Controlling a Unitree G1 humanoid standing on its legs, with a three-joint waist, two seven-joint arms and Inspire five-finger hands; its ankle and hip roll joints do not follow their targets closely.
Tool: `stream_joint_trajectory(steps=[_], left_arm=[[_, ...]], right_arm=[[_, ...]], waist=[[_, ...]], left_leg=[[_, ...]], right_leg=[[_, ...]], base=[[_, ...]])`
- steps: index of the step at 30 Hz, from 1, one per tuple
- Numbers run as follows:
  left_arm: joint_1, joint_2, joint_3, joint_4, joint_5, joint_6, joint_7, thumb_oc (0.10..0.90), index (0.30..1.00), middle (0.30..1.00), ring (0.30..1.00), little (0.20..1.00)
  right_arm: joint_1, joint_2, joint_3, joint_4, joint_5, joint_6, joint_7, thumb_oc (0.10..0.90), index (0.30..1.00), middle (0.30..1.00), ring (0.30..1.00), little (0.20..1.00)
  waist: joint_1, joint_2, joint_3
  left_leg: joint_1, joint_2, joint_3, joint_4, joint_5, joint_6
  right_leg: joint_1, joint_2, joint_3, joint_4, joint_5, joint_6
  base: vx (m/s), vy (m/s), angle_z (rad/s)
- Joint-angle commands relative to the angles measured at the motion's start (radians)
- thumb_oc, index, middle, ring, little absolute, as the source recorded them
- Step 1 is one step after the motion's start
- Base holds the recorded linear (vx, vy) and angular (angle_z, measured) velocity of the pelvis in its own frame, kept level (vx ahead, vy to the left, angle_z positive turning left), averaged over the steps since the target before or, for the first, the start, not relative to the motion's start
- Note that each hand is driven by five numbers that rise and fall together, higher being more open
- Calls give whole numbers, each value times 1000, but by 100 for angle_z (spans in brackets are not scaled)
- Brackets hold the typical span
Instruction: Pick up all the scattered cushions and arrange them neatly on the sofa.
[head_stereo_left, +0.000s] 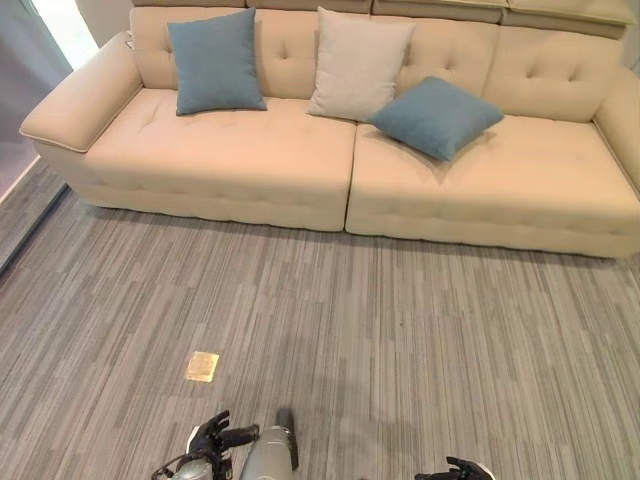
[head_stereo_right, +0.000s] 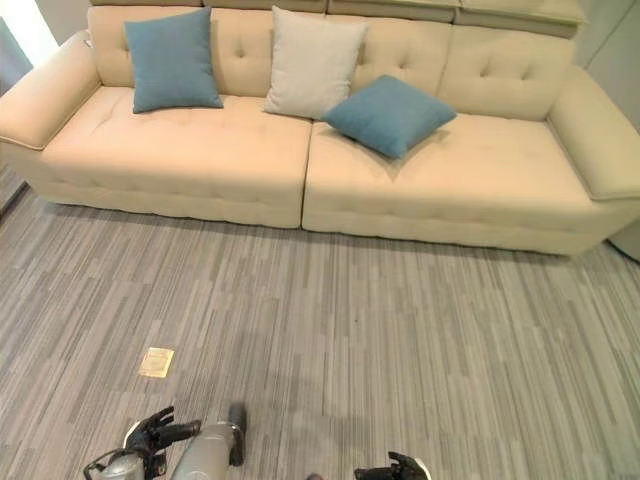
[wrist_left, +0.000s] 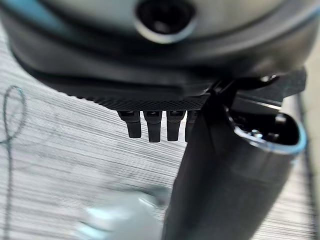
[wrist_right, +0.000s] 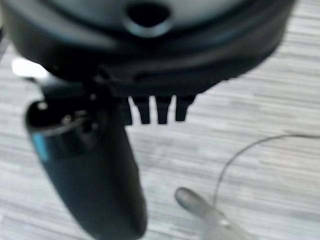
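- Left eye view: cream sofa (head_stereo_left: 250, 160) across the top, spanning 10 to 2 o'clock. Three cushions on it: blue cushion (head_stereo_left: 215, 62) upright against the backrest at 11 o'clock, beige cushion (head_stereo_left: 357, 65) upright against the backrest near 12, second blue cushion (head_stereo_left: 436, 116) tilted on the seat just right of the beige one, touching its lower corner. Grey striped carpet (head_stereo_left: 400, 340) below. Small yellow tag (head_stereo_left: 202, 366) flat on the carpet at 7 o'clock. Left hand (head_stereo_left: 215, 437) low at 7 o'clock, fingers spread and relaxed, holding nothing. Right hand (head_stereo_left: 455, 470) at the bottom edge near 5 o'clock, fingers loosely extended, empty.
- Right eye view: same layout, with the right armrest of the sofa showing at 3 o'clock. All three cushions on the sofa, well apart from both hands.
- Left wrist view: fingers (wrist_left: 152, 127) straight in a row, slightly apart, thumb (wrist_left: 220, 190) standing out beside them, nothing between, carpet beyond.
- Right wrist view: fingers (wrist_right: 150, 111) straight and side by side, thumb (wrist_right: 95, 180) extended, empty, carpet beyond.
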Motion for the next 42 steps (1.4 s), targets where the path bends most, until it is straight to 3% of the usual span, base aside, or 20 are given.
stream_joint_trajectory(steps=[1,4,5,6,7,8,11,13,15,17,18,22,27,31,32,36,38,39,40,42], left_arm=[[72,25,-24,41,53,9,27,800,900,900,900,900],[70,28,-22,41,57,10,36,800,900,900,900,900],[68,34,-16,45,72,12,44,800,900,900,900,900],[68,33,-16,45,72,12,44,800,900,900,900,900],[65,33,-16,45,75,14,47,800,900,900,900,900],[54,37,-31,25,80,13,48,800,900,900,900,900],[38,89,-64,-1,114,12,22,800,900,900,900,900],[36,90,-68,-3,107,8,18,800,900,900,900,900],[12,103,-42,-7,71,12,13,800,900,900,900,900],[4,105,-42,-8,75,11,16,800,900,900,900,900],[6,106,-48,-6,96,7,19,800,900,900,900,900],[24,106,-2,23,70,5,24,800,900,900,900,900],[50,92,7,51,97,7,31,800,900,900,900,900],[73,61,-17,51,113,12,33,800,900,900,900,900],[67,43,-52,23,123,12,35,800,900,900,900,900],[46,47,-70,-37,99,9,57,800,900,900,900,900],[22,51,-52,-72,38,-14,91,800,900,900,900,900],[23,54,-55,-71,53,-14,114,800,900,900,900,900],[23,54,-55,-71,53,-14,114,800,900,900,900,900],[41,59,-79,-43,97,-10,153,800,900,900,900,900]], right_arm=[[15,-34,19,-21,-34,-27,-36,800,900,900,900,900],[18,-22,4,-34,-19,-31,-38,800,900,900,900,900],[21,-5,-10,-37,-4,-25,-32,800,900,900,900,900],[21,-5,-11,-37,-4,-25,-32,800,900,900,900,900],[28,-1,-16,-42,-3,-23,-33,800,900,900,900,900],[43,7,-3,-56,-10,-20,-24,800,900,900,900,900],[-3,-99,-46,-32,25,-1,36,800,900,900,900,900],[-5,-99,-48,-18,29,-6,27,800,900,900,900,900],[-4,-92,-58,3,32,-7,13,800,900,900,900,900],[0,-91,-67,3,42,-7,12,800,900,900,900,900],[-6,-90,-83,-9,58,-9,9,800,900,900,900,900],[-4,-110,-125,-23,78,-14,-1,800,900,900,900,900],[29,-103,-135,2,54,-6,-20,800,900,900,900,900],[34,-83,-125,16,75,-11,-27,800,900,900,900,900],[22,-70,-100,-10,79,-26,-39,800,900,900,900,900],[16,-84,-73,-40,76,-15,-37,800,900,900,900,900],[46,-78,-46,-95,42,-42,-69,800,900,900,900,900],[54,-67,-11,-123,-20,-53,-110,800,900,900,900,900],[54,-67,-11,-124,-20,-53,-110,800,900,900,900,900],[57,-60,6,-147,-25,-62,-124,800,900,900,900,900]], waist=[[76,-29,-15],[77,-41,-25],[71,-56,-36],[73,-54,-38],[62,-55,-38],[30,-30,-34],[1,0,-38],[-15,2,-37],[-54,-17,-23],[-67,-18,-21],[-89,-23,-23],[-106,-24,-14],[-128,-25,-38],[-147,9,-66],[-135,3,-37],[-114,-29,2],[-108,-39,30],[-80,-33,41],[-79,-34,42],[-47,-1,39]], left_leg=[[39,7,-81,42,4,-5],[40,-13,-90,113,13,18],[58,-45,-84,166,-35,54],[56,-42,-84,166,-35,54],[73,-54,-72,187,-63,70],[146,-68,-64,202,-111,99],[261,-75,-96,168,-151,110],[296,-79,-107,158,-162,108],[365,-107,-152,169,-212,97],[381,-106,-162,167,-231,92],[419,-101,-167,162,-270,76],[519,-71,-158,143,-335,40],[599,-53,-180,150,-392,25],[575,10,-200,305,-301,-23],[442,36,-196,582,-169,-40],[297,92,-93,798,-135,-13],[223,127,-12,740,-154,-3],[166,106,12,567,-188,7],[169,105,14,565,-188,7],[139,99,-28,183,-57,-21]], right_leg=[[-25,8,179,154,-74,32],[-38,-6,199,251,-78,52],[-100,-38,221,434,21,99],[-102,-36,222,432,24,99],[-126,-61,224,534,116,126],[-194,-91,213,742,241,129],[-313,-113,149,880,233,119],[-341,-114,131,834,209,106],[-384,-127,135,608,157,87],[-406,-134,153,533,157,84],[-449,-184,156,384,177,91],[-481,-259,74,198,260,131],[-481,-235,128,245,267,132],[-466,-156,131,320,188,75],[-429,-130,134,332,145,26],[-365,-114,102,328,85,-24],[-325,-100,77,312,57,-26],[-287,-83,74,277,33,-10],[-286,-84,76,277,33,-10],[-230,-43,106,258,-5,17]], base=[[608,232,-67],[286,176,-56],[345,255,-9],[321,262,-1],[378,315,1],[379,315,6],[607,216,26],[359,20,36],[461,-97,45],[403,-137,39],[594,-201,50],[463,-168,10],[475,-163,14],[339,-152,6],[210,-196,1],[185,-257,4],[237,-99,38],[248,-23,45],[422,125,28],[463,228,-4]])
